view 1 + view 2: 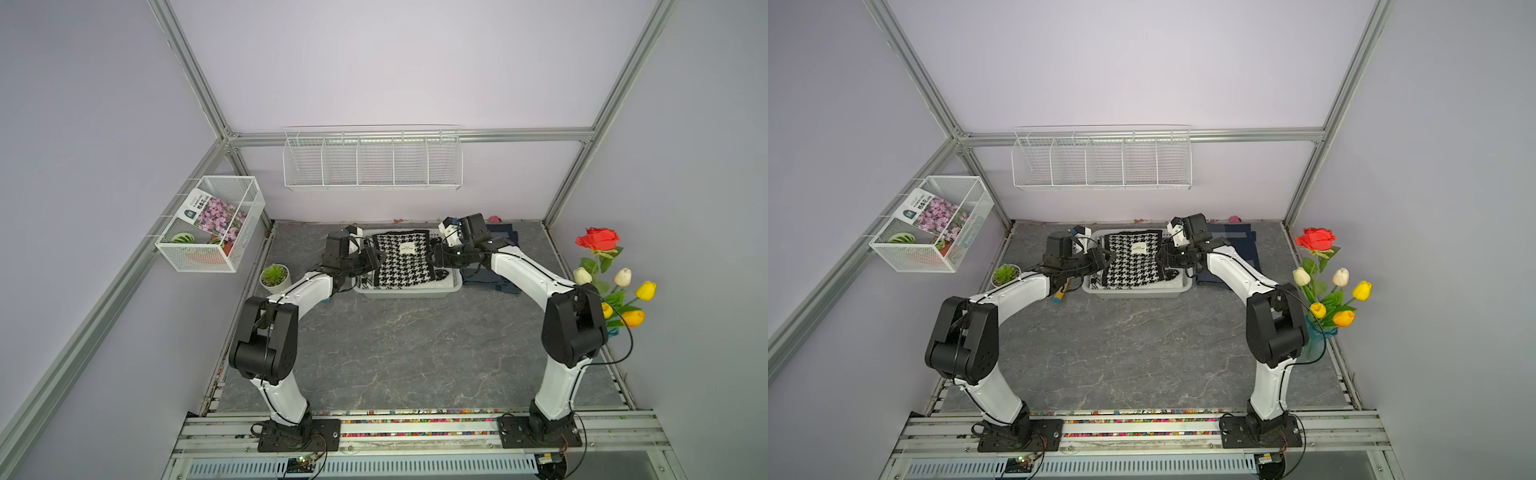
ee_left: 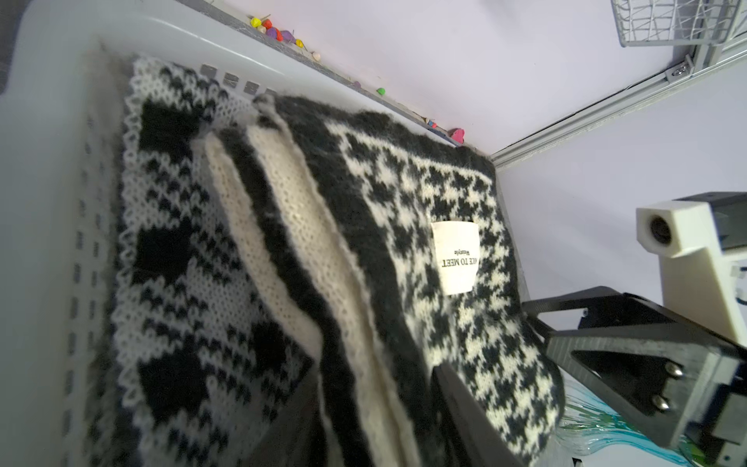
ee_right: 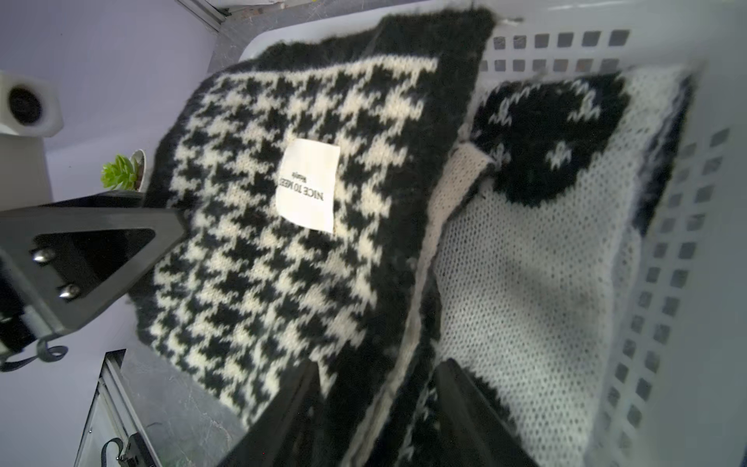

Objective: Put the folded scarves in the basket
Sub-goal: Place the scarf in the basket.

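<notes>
Grey marbled tabletop (image 1: pixel 395 340): white basket (image 1: pixel 407 293) holds folded scarf (image 1: pixel 405 266); left claw (image 2: pixel 376 370), right claw (image 3: pixel 378 364) both parted, straddling scarf edges.

My left arm (image 1: pixel 307 286) and right arm (image 1: pixel 523 270) are built alike: smooth white shells between bulky black joint housings. Each stands on a black base plate (image 1: pixel 299 436) with visible bolt heads, where red and black wires gather. Thin black cables (image 1: pixel 630 332) run along the white shells and loop free at the elbows. Each wrist carries a blocky white camera mount (image 2: pixel 683 238) with a round dark lens. My fingers (image 3: pixel 81 258) are matte black wedges with a triangular cut-out, each fastened by two silver screws (image 3: pixel 43 254).
</notes>
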Available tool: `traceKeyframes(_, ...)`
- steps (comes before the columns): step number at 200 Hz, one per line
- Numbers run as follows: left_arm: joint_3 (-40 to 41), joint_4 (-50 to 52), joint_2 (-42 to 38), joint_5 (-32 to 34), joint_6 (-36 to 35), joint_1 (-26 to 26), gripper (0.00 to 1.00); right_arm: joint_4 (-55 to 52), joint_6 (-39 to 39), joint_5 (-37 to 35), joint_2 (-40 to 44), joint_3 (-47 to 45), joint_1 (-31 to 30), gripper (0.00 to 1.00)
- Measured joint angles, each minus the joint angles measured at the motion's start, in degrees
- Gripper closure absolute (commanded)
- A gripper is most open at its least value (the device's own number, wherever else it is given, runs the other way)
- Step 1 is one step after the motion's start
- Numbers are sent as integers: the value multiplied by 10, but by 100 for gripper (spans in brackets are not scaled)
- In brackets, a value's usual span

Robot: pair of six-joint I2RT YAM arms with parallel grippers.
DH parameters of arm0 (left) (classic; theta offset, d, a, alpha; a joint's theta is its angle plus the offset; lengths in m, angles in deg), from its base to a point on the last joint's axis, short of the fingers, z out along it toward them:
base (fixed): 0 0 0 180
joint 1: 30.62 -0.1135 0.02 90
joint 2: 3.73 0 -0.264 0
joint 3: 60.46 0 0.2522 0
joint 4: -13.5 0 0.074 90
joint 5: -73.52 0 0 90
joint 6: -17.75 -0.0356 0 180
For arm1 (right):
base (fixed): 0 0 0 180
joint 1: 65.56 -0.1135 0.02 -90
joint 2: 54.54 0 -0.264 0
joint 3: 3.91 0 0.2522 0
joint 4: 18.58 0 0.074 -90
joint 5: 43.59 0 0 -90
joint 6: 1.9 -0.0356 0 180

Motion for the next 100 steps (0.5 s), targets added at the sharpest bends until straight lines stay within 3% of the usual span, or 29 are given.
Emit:
traceKeyframes(28,9,-5,-9,0,0,0,44,8,3,-8,13,5,-35,48)
traceKeyframes(38,9,-6,-12,0,2,0,20,10,5,-8,13,7,-50,48)
traceKeyframes(42,10,-8,-14,-1,-2,0,18,10,5,-8,13,8,-55,48)
traceKeyframes(52,17,-14,-22,-1,2,0,18,10,5,-4,9,14,-66,48)
traceKeyframes(83,32,-20,-46,-5,-3,0,35,11,5,10,-32,58,-72,49)
traceKeyframes(100,35,-22,-46,-5,-6,0,36,12,7,9,-61,71,-71,50)
